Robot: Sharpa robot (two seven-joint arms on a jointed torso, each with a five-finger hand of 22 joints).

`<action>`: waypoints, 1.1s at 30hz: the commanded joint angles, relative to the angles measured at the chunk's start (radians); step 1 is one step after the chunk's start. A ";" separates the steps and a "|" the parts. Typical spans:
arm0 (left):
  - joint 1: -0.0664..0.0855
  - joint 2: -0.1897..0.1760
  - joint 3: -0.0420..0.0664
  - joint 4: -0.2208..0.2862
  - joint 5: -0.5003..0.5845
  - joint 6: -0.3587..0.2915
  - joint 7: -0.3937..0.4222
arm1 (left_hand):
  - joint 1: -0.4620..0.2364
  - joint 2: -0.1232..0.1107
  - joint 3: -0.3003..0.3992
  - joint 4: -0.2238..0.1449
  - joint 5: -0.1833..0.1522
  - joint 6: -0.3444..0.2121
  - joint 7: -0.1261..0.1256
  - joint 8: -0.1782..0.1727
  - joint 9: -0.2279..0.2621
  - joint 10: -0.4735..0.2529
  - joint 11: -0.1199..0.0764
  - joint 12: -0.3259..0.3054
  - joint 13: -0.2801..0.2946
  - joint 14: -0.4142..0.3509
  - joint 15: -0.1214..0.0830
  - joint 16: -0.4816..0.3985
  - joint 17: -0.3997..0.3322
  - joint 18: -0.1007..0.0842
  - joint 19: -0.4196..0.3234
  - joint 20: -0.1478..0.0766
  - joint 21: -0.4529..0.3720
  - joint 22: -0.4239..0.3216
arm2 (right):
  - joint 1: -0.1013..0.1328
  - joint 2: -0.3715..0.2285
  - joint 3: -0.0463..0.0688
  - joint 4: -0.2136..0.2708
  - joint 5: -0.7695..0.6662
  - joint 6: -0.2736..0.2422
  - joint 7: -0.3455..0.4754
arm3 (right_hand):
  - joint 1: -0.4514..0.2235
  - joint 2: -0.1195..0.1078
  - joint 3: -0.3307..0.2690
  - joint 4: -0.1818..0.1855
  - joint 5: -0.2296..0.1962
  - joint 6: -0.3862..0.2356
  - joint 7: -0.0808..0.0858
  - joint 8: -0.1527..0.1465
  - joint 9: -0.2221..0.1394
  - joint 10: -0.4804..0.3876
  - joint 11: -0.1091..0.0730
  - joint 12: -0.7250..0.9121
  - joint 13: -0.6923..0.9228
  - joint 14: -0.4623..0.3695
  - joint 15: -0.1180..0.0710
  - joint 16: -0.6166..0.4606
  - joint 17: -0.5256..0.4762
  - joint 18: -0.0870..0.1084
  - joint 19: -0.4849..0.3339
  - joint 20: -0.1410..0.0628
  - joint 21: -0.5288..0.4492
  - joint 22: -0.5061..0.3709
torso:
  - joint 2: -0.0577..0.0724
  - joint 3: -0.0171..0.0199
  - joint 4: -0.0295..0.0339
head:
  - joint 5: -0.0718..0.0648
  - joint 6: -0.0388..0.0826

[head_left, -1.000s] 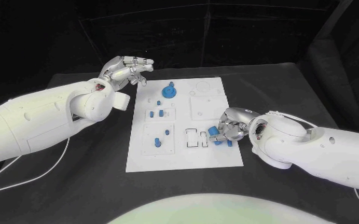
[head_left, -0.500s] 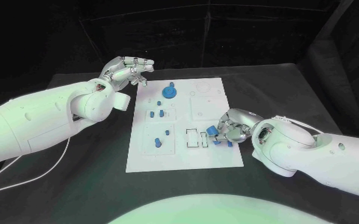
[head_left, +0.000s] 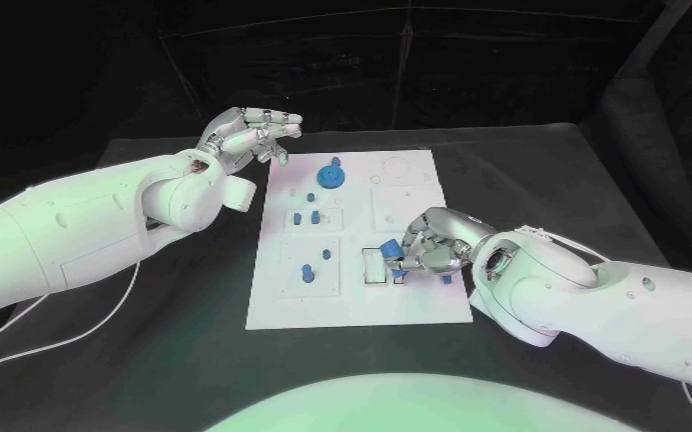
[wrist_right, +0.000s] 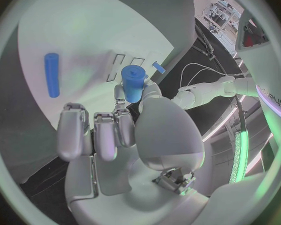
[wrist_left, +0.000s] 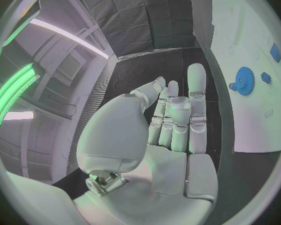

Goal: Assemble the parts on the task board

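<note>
The right hand (head_left: 430, 243) pinches a blue peg (wrist_right: 133, 83) over the board's (head_left: 355, 307) near-right area. The left hand (head_left: 248, 134), fingers loosely curled and empty, hovers off the far-left corner.

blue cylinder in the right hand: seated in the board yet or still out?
Out. The right hand holds the blue cylinder pinched in its fingers, above the task board near the rectangular slots, not standing in any of them.
</note>
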 commanded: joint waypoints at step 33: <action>0.001 0.005 0.000 0.002 0.001 0.018 -0.004 | -0.009 0.011 -0.010 0.005 0.001 -0.010 -0.002 0.005 0.000 -0.010 0.002 0.009 0.002 -0.007 -0.001 -0.004 -0.002 0.020 0.000 0.008 -0.003 -0.002 | 0.002 0.099 0.001 -0.061 -0.070 0.034 -0.110 | -0.194 -0.024 -0.074 0.018 -0.291 0.012 -0.024 0.040 0.139 -0.017 -0.024 -0.070 0.019 0.073 -0.020 -0.016 0.127 -0.006 -0.005 -0.015 -0.027 -0.040 | 0.001 -0.0005 -0.0002 | 0.008 -0.001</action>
